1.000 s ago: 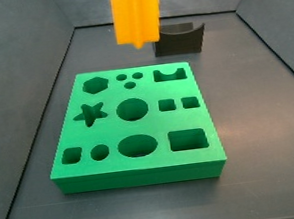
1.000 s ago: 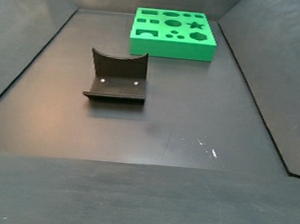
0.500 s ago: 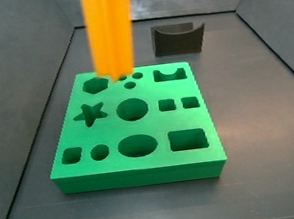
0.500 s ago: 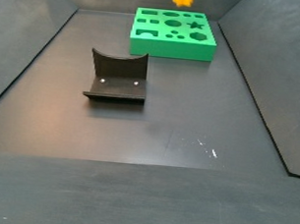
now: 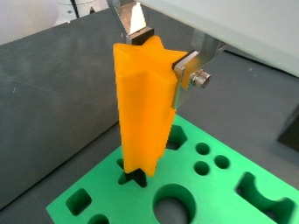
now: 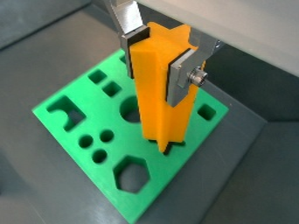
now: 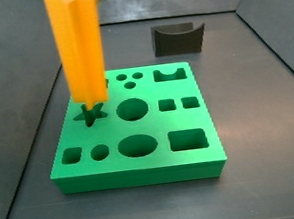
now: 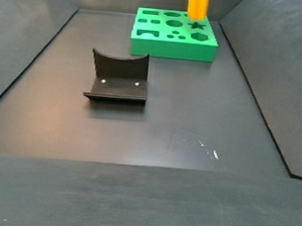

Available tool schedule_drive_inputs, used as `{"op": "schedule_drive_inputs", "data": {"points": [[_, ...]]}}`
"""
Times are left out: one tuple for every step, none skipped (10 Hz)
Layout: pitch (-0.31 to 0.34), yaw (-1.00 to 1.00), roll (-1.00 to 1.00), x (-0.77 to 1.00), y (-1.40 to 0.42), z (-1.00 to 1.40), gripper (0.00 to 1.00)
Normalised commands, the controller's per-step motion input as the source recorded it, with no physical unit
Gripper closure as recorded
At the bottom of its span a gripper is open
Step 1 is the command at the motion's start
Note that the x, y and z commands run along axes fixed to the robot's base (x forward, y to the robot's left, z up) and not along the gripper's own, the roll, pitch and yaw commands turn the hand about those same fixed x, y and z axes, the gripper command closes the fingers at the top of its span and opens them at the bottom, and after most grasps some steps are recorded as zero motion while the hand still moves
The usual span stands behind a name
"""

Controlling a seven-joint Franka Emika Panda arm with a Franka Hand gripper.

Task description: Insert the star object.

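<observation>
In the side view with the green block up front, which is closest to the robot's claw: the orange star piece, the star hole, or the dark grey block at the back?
From the gripper, at the piece's top:
1. Star object, held between its fingers.
2. Star hole in the green block, right below the piece.
3. Dark grey block, off at the back.

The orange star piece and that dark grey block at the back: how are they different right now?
The star object is bright orange, tall and ridged; the dark grey block is low, with a curved notch in its top. The star object hangs upright in the gripper, its lower end over the star hole in the green block; the dark grey block rests on the floor, untouched, apart from the green block. Both look like plain solid plastic.
</observation>
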Motion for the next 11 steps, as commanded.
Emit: {"op": "schedule_drive_inputs", "data": {"points": [[0.000,0.02,0.17,-0.22,-0.11,-0.41,1.00],[0.021,-0.02,0.25,0.00,-0.16,-0.25,1.00],[0.047,-0.04,0.31,0.07,-0.15,-0.18,1.00],[0.076,-0.04,0.35,0.09,-0.13,-0.08,1.00],[0.080,-0.03,0.35,0.13,-0.15,-0.08,1.00],[0.090,-0.04,0.34,0.20,-0.17,-0.13,1.00],[0.076,-0.04,0.26,0.20,-0.19,-0.24,1.00],[0.056,-0.04,0.13,0.21,-0.17,-0.36,1.00],[0.059,-0.05,0.12,0.25,-0.16,-0.39,1.00],[0.034,-0.03,0.06,0.19,-0.09,-0.44,1.00],[0.000,0.00,0.00,0.02,0.00,-0.35,1.00]]}}
